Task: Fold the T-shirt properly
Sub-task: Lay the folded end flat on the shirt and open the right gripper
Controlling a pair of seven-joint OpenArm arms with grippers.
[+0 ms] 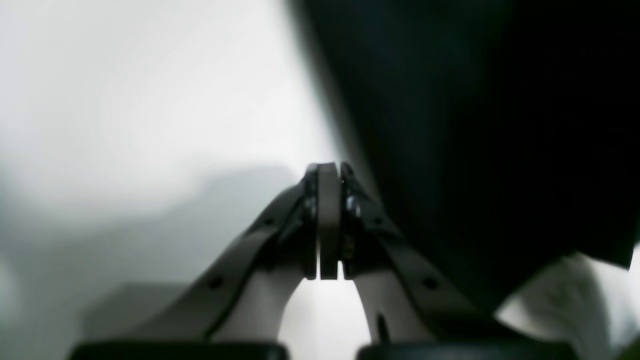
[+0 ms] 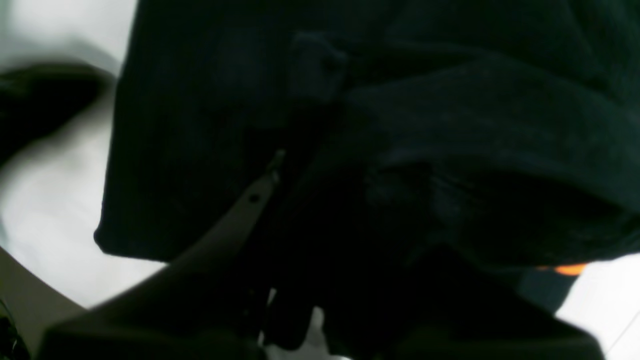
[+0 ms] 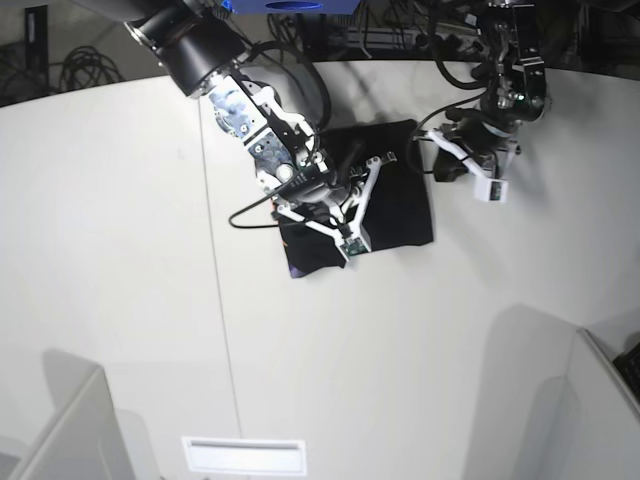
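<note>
The black T-shirt (image 3: 400,200) lies on the white table (image 3: 120,250) as a rough folded square. My right gripper (image 3: 345,200) is over its left half. In the right wrist view the T-shirt (image 2: 450,125) fills the frame and drapes over the gripper (image 2: 310,165). Only one finger (image 2: 250,200) shows, nearly closed against the cloth, and an orange mark (image 2: 565,270) peeks out low right. My left gripper (image 3: 425,150) is at the T-shirt's upper right edge. In the left wrist view it (image 1: 329,170) is shut and empty, with the T-shirt (image 1: 475,125) just to its right.
Cables (image 3: 380,30) lie along the table's far edge. Grey panels stand at the bottom left (image 3: 60,430) and bottom right (image 3: 590,410). A white slotted plate (image 3: 240,455) sits at the front edge. A seam (image 3: 220,300) runs down the table.
</note>
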